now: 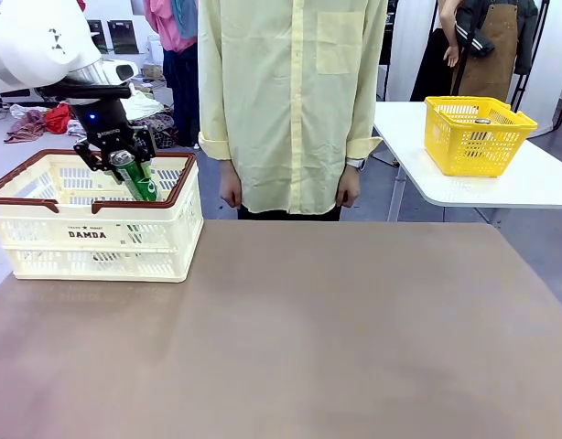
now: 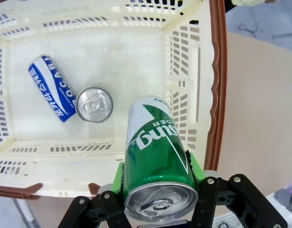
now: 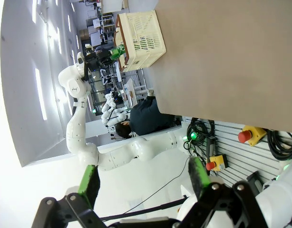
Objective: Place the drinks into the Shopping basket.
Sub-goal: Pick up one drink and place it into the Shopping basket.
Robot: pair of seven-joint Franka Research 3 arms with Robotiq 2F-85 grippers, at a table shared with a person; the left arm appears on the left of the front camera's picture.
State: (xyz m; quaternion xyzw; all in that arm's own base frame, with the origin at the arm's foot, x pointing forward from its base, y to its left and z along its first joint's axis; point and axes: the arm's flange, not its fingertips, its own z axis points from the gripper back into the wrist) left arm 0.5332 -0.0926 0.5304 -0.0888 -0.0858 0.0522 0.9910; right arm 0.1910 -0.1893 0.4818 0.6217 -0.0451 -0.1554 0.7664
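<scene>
Over the Shopping basket (image 1: 89, 233) at far left, left gripper (image 2: 157, 169) pinches the green can (image 2: 153, 142), long axis tilted down into it, clear of the blue can (image 2: 52, 92).

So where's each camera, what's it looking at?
Front: from the robot's side, facing the person across the table; left end effector holds the green can over the Shopping basket.
Left wrist: past its fingers, down into the basket at the blue can.
Right wrist: sideways, open right end effector, facing the table.
Shared: basket, green can.
</scene>
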